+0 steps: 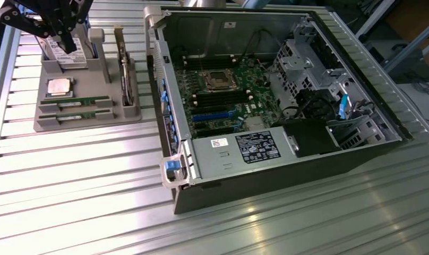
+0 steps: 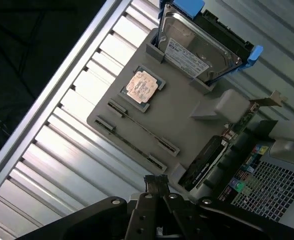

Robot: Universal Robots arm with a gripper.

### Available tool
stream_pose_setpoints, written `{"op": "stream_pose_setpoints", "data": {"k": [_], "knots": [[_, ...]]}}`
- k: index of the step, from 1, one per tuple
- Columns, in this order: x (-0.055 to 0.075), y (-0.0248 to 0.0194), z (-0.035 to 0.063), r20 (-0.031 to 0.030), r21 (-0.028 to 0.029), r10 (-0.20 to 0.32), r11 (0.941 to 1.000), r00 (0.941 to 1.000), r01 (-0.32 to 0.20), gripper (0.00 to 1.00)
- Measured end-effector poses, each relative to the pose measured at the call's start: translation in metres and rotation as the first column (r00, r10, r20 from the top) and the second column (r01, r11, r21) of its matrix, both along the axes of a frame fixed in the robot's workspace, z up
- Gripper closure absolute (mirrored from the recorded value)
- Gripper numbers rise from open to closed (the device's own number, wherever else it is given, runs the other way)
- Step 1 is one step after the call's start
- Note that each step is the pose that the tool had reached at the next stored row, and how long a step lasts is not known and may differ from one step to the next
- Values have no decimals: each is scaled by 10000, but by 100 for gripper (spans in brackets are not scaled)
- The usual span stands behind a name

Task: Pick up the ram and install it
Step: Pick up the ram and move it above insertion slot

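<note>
Over the tray (image 1: 87, 123), the gripper (image 1: 63, 38) is held clear; it is closed. The ram (image 1: 74, 99) and twin stick (image 1: 76, 113) are slotted in the tray. Risk: both sticks could be caught by a skewed descent. Motherboard slots (image 1: 213, 99) are seen in the exterior view; the sticks are given edge-on by the wrist view.

Green ram (image 1: 74, 99) (on edge) in tray (image 1: 59, 123)
</note>
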State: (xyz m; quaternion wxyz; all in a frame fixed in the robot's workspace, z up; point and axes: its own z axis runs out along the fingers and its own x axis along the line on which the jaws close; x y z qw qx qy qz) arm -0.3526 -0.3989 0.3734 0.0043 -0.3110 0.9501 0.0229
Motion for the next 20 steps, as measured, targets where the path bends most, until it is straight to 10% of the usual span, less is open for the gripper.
{"op": "stream_pose_setpoints", "data": {"k": [20], "knots": [[0, 0, 0, 1, 0, 2129, 9771, 9771, -2129, 89]]}}
